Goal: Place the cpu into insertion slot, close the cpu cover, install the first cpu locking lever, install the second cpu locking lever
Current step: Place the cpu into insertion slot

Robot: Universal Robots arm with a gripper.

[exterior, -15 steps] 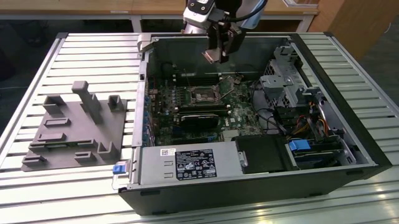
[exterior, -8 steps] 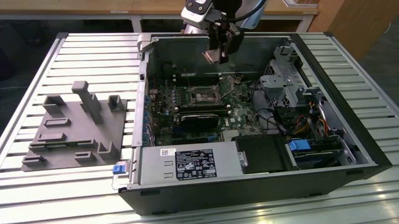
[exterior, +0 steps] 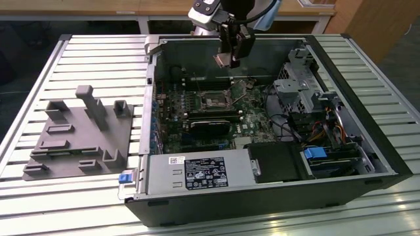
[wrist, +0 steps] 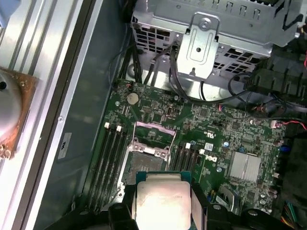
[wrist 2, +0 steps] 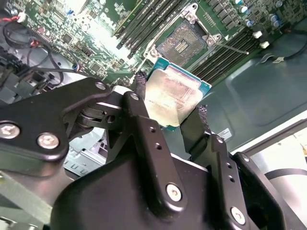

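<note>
My gripper (exterior: 231, 58) hangs over the back of the open computer case, shut on the cpu (exterior: 221, 60), a flat silver-topped chip. In the second wrist view the cpu (wrist 2: 173, 96) sits clamped between the two black fingers (wrist 2: 140, 112). Below and apart from it lies the insertion slot (wrist 2: 184, 42), uncovered, with nothing in it, on the green board. The first wrist view has the cpu (wrist: 160, 203) in front of the insertion slot (wrist: 144, 165), with the cpu cover (wrist: 153, 132) swung up behind it. A thin locking lever (wrist 2: 232, 48) sticks out beside the slot.
A black heatsink (exterior: 211, 125) lies on the board in front of the insertion slot (exterior: 215, 101). A metal drive cage (exterior: 298, 91) and cables fill the case towards the exterior view's right, and a power supply (exterior: 196, 172) sits at the front. A grey fixture plate (exterior: 75, 135) lies on the slatted table.
</note>
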